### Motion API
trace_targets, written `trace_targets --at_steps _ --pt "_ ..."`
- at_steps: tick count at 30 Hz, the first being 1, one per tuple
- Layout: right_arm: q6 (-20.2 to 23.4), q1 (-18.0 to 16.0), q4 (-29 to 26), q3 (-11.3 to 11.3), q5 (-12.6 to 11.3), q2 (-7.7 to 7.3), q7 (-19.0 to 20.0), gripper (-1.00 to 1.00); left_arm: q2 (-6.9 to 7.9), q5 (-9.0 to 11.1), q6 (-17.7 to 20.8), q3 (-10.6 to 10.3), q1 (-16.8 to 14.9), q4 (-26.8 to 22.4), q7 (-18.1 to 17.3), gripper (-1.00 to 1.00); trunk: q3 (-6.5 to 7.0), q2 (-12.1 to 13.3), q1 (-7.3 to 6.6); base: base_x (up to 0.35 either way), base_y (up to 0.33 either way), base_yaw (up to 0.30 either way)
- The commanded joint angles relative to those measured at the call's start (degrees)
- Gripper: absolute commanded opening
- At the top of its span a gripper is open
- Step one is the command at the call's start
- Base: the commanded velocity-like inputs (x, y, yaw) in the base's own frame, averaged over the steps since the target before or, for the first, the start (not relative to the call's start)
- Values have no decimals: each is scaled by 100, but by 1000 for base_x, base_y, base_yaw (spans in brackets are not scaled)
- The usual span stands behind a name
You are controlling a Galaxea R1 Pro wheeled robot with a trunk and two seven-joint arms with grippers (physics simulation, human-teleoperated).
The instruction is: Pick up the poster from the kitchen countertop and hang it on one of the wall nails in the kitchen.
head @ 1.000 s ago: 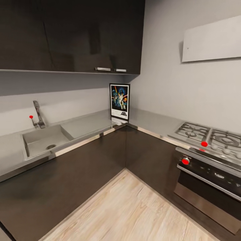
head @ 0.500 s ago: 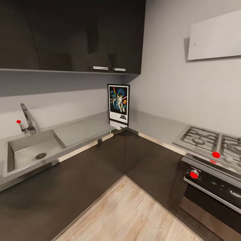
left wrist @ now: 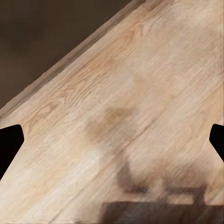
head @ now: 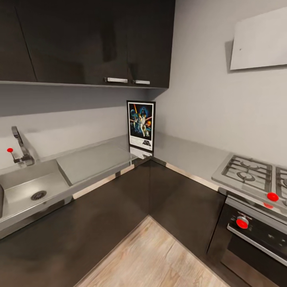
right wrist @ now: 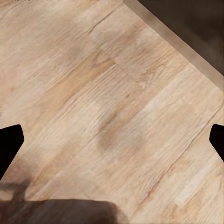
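The poster [head: 141, 125] stands upright in the inner corner of the L-shaped kitchen countertop [head: 187, 153], its foot on the steel top and its back toward the wall where the two runs meet. Nothing touches it.

Over the last second the whole head view has slid: the poster sits slightly larger and stays near the middle, the sink [head: 30, 191] has drifted toward the left edge with its tap [head: 20, 147], and the stove [head: 255, 173] with its red knobs has moved off to the right. That is the camera travelling with the robot, not the things moving; I judge the robot is closing on the corner and the reach for the poster has not begun.

Both wrist views look down on the pale wooden floor [left wrist: 140, 93] beside the dark cabinet base. The left gripper [left wrist: 112, 142] shows only dark fingertips at the picture's two sides, set wide apart with nothing between them; the right gripper [right wrist: 112, 142] looks the same, spread and empty.

A white panel [head: 259, 40] hangs on the right-hand wall above the stove; I cannot make out any nail.
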Motion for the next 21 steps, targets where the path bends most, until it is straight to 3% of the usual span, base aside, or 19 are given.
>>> trace_targets --at_steps 1,2,3,5,6,10,14,17,21 --pt "-19 -3 0 8 5 8 3 100 -3 3 -2 5 2 59 -5 100 -4 -3 1 29 0 0" --pt "-22 -3 -4 17 5 17 3 100 -4 6 -6 4 1 132 -5 100 -4 -3 1 24 0 0" --pt "-40 -39 -267 523 6 160 3 100 -3 101 -22 30 1 627 3 100 -4 -3 1 2 0 0" --pt "8 -53 -1155 907 0 206 0 100 -1 443 -42 248 1 995 -12 100 -4 -3 1 1 0 0" --pt "30 -62 -1511 975 -4 239 -2 100 -1 515 -46 301 2 1077 -16 100 -4 -3 1 0 0 0" --pt "408 -195 -2425 1056 -11 358 1 100 -1 601 -47 387 2 1180 -22 100 -4 -3 1 0 0 0" --pt "1369 -466 -3350 1083 -44 444 15 100 2 629 -48 434 1 1220 -64 100 -4 -3 1 0 0 0" --pt "2188 -962 -4020 1098 -62 537 29 100 75 638 -48 450 1 1234 -262 100 -4 -3 1 0 0 0" --pt "2927 -1806 -4351 1103 -83 578 105 100 207 647 -43 484 1 1239 -579 100 -4 -3 1 0 0 0"
